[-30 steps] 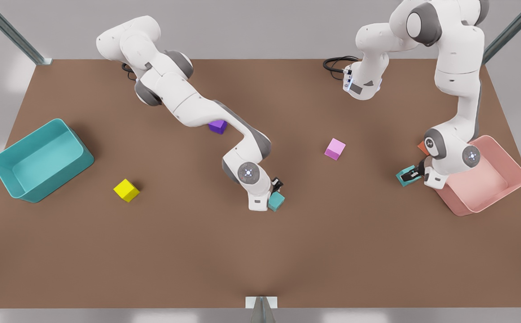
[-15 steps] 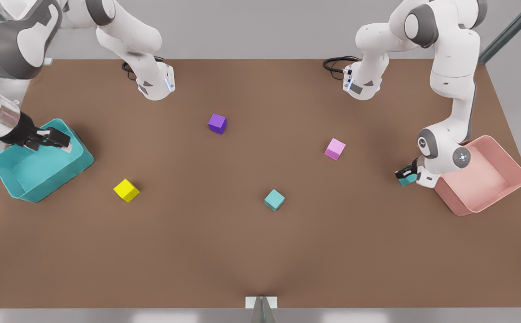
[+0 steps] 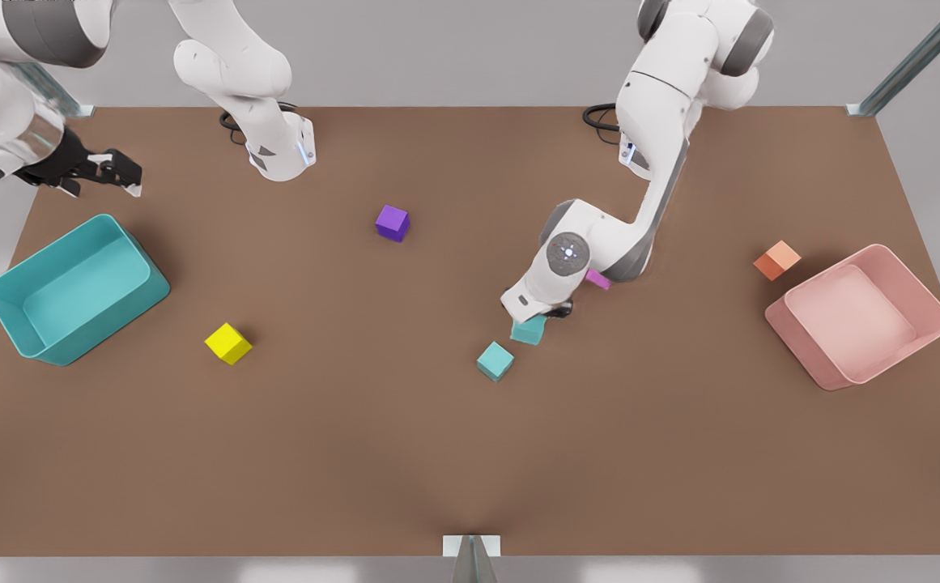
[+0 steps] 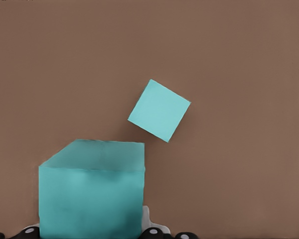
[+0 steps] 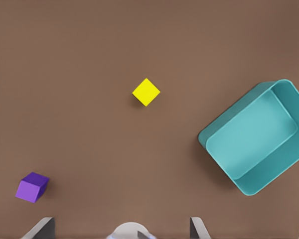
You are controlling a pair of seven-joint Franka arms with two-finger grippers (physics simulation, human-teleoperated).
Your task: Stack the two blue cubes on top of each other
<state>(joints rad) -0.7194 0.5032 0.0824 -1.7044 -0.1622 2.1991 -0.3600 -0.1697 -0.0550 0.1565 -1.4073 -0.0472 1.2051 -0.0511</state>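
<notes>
Left gripper [image 3: 541, 314] clamped on one teal cube [image 3: 529, 329], held just above the brown table [image 3: 470, 453] and close beside the second teal cube [image 3: 495, 360]; in the front view the held cube sits up and toward the right of the resting one, near it but not over it. In the left wrist view the held cube [image 4: 92, 191] is gripped between the fingertips, and the resting cube [image 4: 159, 110] lies flat on the table beyond it, turned at an angle to the held one, the two apart. Left arm reaches down from the far edge of the table to this spot, with a pink cube [image 3: 597, 279] partly hidden behind its wrist, just beyond the held cube. Right gripper [image 3: 105, 172] hangs in the air off the far left corner of the table, well apart from the resting teal cube, fingers spread and empty; this arm waits. Below it stands the teal bin [image 3: 8, 312]. Yellow cube [image 3: 227, 343] sits to the front view's left of the resting teal cube, purple cube [image 3: 392, 223] beyond it. Orange cube [image 3: 776, 260] and pink bin [image 3: 923, 340] lie far off to its right.
</notes>
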